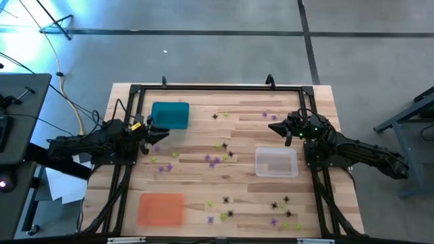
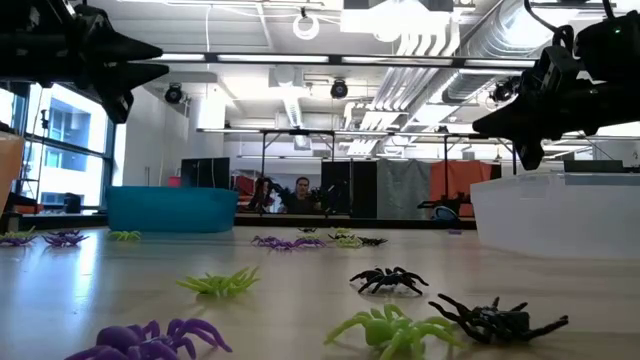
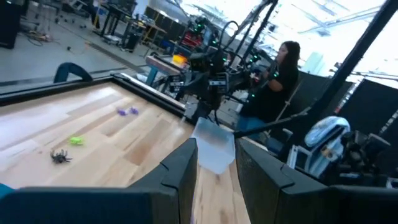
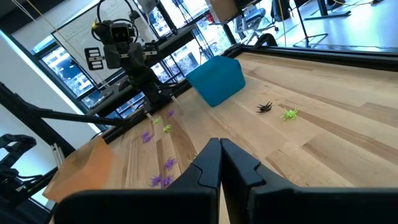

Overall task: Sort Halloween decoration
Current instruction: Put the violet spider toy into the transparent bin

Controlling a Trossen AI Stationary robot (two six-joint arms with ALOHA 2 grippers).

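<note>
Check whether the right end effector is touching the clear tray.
Apart. The high view shows the right end effector raised beyond the clear tray, bare wood between them; the low view shows it hanging above the tabletop.

Tiny spiders (image 1: 215, 160) scattered (three colours)

Bright overhead light, window glare, soft blurry foreground

Robotics lab — exposed ducts (image 2: 450, 60), workstations
</note>
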